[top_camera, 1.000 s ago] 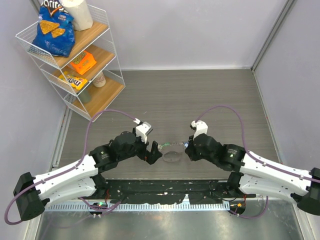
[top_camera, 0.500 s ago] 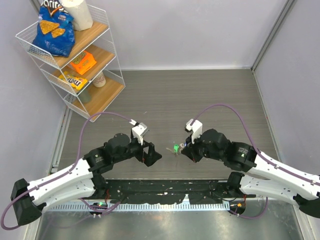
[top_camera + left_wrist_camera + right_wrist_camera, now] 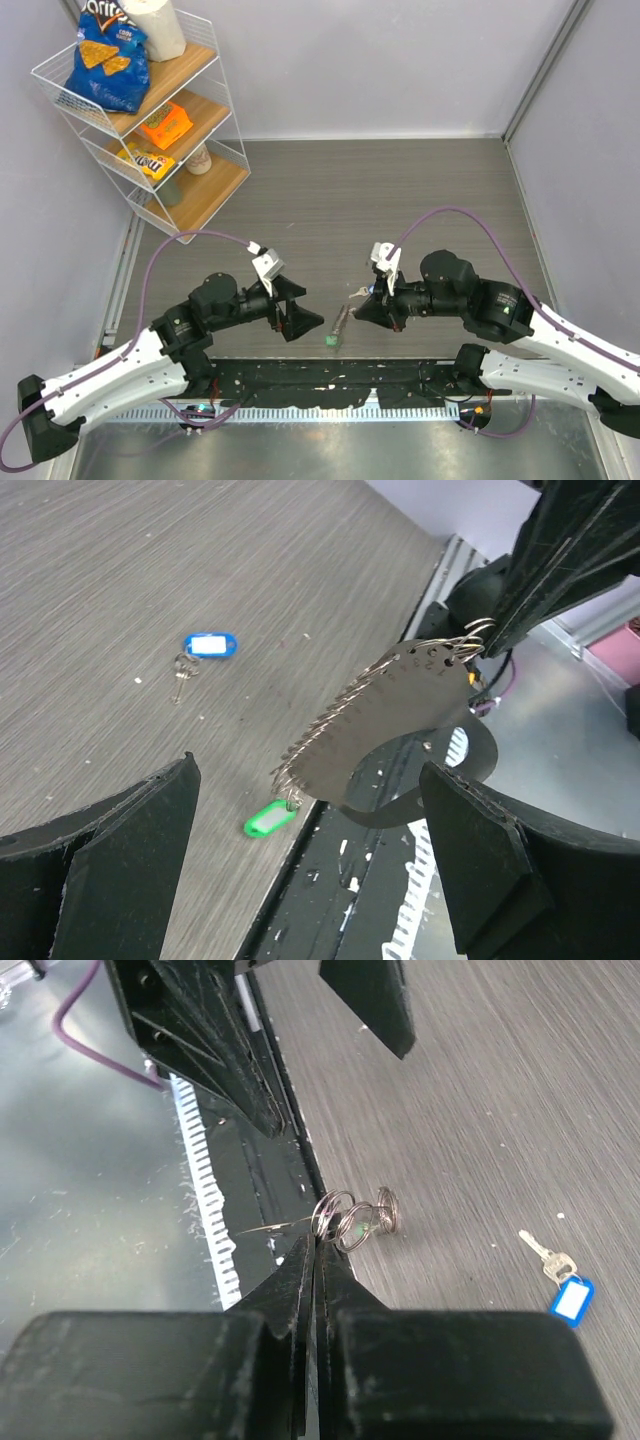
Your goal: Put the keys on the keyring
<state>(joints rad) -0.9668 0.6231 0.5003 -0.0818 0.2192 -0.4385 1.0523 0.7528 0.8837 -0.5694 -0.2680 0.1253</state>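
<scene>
My right gripper (image 3: pixel 358 311) is shut on the top end of the keyring (image 3: pixel 342 322), a thin grey metal piece with several small rings along its edge. It hangs in the air, slanting down to the left. The green-headed key (image 3: pixel 331 341) dangles from its lower end, also seen in the left wrist view (image 3: pixel 265 818). The blue-headed key (image 3: pixel 372 290) lies loose on the table, its tag and silver blade clear in the left wrist view (image 3: pixel 209 643). My left gripper (image 3: pixel 304 314) is open and empty, just left of the hanging keyring (image 3: pixel 385 715). In the right wrist view the shut gripper (image 3: pixel 318 1250) pinches the rings (image 3: pixel 350 1216).
A white wire shelf (image 3: pixel 215 45) with snack bags stands at the far left corner. The black rail (image 3: pixel 330 380) runs along the table's near edge, right below the hanging keyring. Grey walls close in both sides.
My right gripper has lifted and turned the keyring, so the green key now hangs lower and to the left. My left gripper has risen a little, staying beside the keyring.
</scene>
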